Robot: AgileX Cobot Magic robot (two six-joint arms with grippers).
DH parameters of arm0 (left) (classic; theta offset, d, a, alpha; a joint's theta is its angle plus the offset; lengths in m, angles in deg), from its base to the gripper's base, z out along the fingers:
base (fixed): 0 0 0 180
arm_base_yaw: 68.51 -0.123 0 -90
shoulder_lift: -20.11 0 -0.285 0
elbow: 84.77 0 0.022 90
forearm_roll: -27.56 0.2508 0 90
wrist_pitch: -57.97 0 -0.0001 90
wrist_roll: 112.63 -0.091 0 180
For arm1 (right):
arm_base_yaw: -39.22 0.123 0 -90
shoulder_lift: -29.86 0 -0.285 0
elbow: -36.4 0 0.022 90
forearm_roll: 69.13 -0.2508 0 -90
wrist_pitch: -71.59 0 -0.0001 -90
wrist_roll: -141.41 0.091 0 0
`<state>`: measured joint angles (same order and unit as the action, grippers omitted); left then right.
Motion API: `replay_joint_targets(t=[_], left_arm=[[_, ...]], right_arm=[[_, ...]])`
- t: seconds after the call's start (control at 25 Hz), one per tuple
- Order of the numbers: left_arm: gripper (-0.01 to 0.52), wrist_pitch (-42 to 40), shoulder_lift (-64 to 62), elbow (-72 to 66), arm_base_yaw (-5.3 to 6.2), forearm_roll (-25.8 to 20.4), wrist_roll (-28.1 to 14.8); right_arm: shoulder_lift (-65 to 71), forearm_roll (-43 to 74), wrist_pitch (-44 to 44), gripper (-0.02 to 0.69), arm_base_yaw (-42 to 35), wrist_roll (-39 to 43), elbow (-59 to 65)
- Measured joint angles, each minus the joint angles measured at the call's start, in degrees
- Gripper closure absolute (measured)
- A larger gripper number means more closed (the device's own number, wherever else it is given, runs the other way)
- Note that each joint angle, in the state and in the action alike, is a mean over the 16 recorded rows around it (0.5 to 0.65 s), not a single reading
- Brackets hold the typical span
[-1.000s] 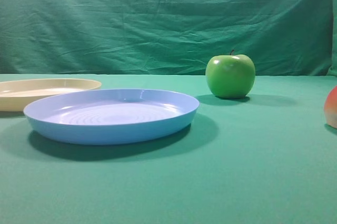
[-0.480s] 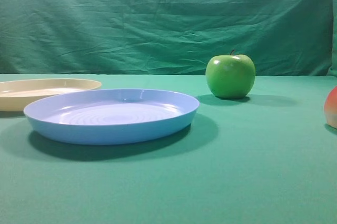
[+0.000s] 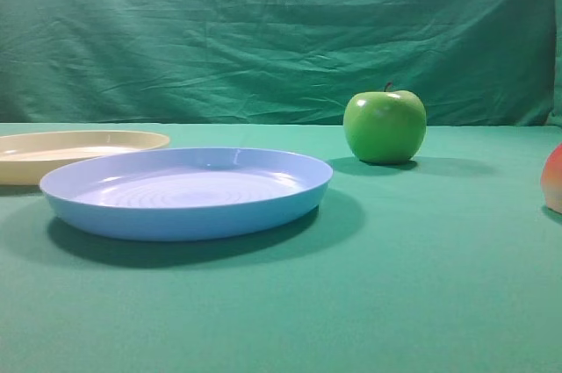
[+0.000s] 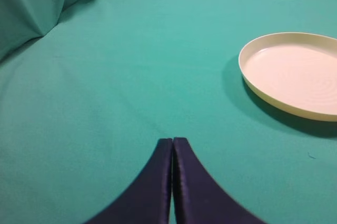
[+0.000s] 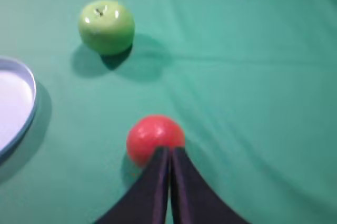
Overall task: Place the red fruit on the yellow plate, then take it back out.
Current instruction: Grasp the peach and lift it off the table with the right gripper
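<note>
Task at its start, by the look of things: nothing placed yet, both legs left to do.

The red fruit sits on the green cloth, well apart from the yellow plate, which lies empty. In the high view only a sliver of the fruit shows at the right edge; the yellow plate is at far left, partly behind the light blue plate. The green apple stands farther back, between the two.

Right gripper hangs above the near side of the fruit, jaws together in the wrist view and holding nothing. The frame is soft, so a thin gap at the tips cannot be ruled out. Left gripper has its jaws pressed together, empty, over bare cloth with the yellow plate off to its right.

Fruit: round, smooth, strong red on top from above; the side sliver fades to pale yellowish-pink lower down. No stem visible. Upright, unmarked.
</note>
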<state>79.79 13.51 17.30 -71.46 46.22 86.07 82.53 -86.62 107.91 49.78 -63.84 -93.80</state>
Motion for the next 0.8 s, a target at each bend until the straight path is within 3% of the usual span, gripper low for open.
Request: replay_joint_targets(t=[0.24,0.4,0.52,0.8], left_arm=[[0.514,0.0,0.0,0.0,0.0,0.0,0.0],[0.514,0.0,0.0,0.0,0.0,0.0,0.0],[0.514,0.0,0.0,0.0,0.0,0.0,0.0],[0.514,0.0,0.0,0.0,0.0,0.0,0.0]], right_arm=[[8.7,-2.3,-2.9,0.164,2.1,-3.7,-0.2],[14.9,-3.8,-6.4,0.05,2.5,-4.0,-0.2],[19.6,-4.8,-9.4,0.021,2.6,-4.1,-0.4],[29.9,-6.7,-15.6,0.027,2.6,-4.1,-1.7]])
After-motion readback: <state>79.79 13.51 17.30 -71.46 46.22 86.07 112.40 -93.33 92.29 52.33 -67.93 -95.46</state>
